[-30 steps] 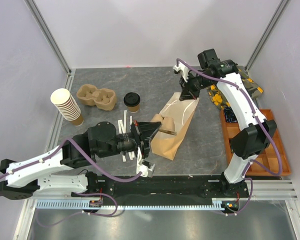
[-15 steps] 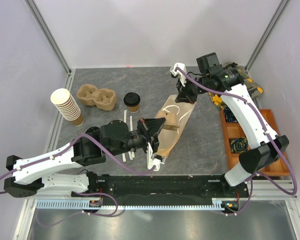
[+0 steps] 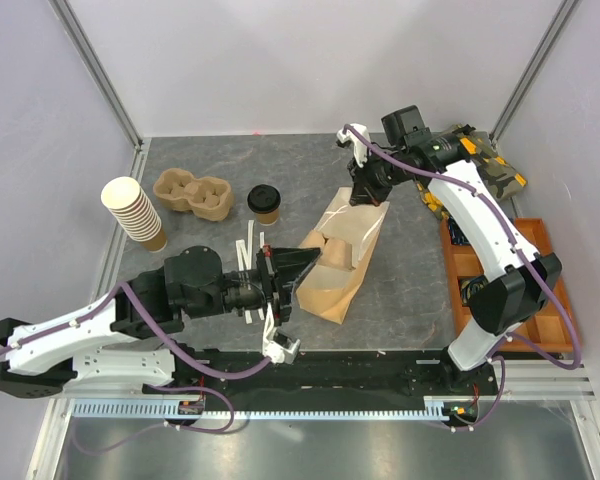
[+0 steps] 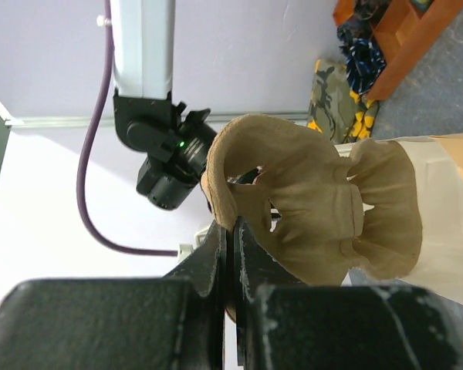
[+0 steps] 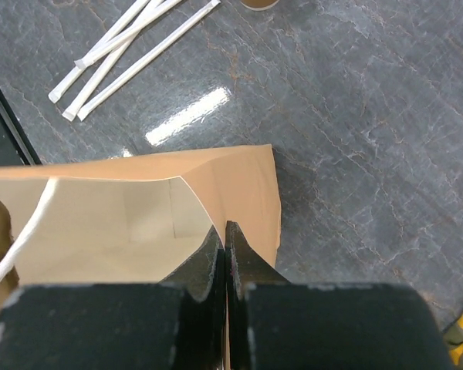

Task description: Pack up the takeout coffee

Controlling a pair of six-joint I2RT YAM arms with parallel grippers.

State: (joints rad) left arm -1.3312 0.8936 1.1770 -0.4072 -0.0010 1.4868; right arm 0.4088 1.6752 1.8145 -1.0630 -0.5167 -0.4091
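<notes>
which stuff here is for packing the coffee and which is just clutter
Job: small kraft paper cup with black lid; brown paper bag; moulded pulp cup carrier in left tool.
Lying about: stack of white-rimmed brown cups; white paper straws; orange tray.

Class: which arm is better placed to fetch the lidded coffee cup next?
Probably left: the left end effector lies nearer the takeout coffee, though it grips a pulp carrier; the right end effector pins the paper bag rim.
</notes>
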